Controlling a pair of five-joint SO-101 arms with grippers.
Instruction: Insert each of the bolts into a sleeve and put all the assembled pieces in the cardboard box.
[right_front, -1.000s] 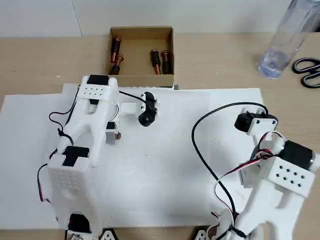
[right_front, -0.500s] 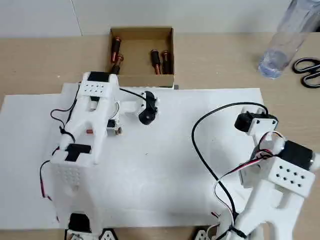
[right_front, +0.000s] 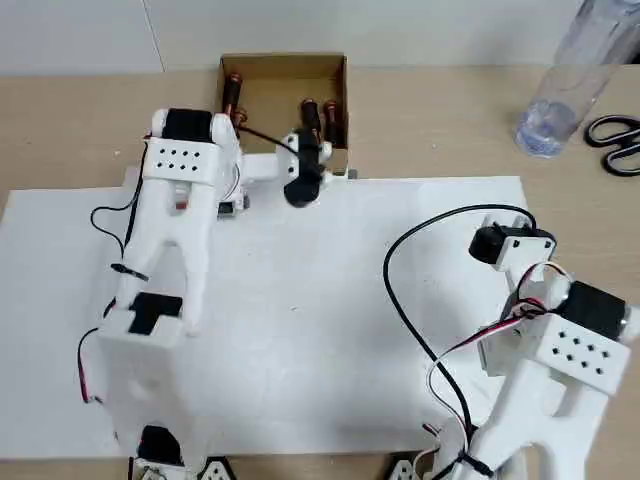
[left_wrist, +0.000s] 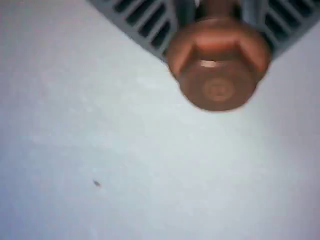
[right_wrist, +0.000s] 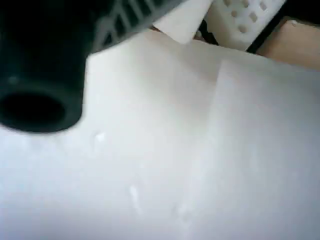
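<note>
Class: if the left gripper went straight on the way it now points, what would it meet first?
Probably the white paper, which lies beyond the left gripper and its held bolt; depth is unclear.

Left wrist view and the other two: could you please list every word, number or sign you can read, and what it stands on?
No text can be read in any view.
On the head of the bolt: a faint round stamped mark, too blurred to read.
On the sleeve, the box and the bottle: no print to be made out.
</note>
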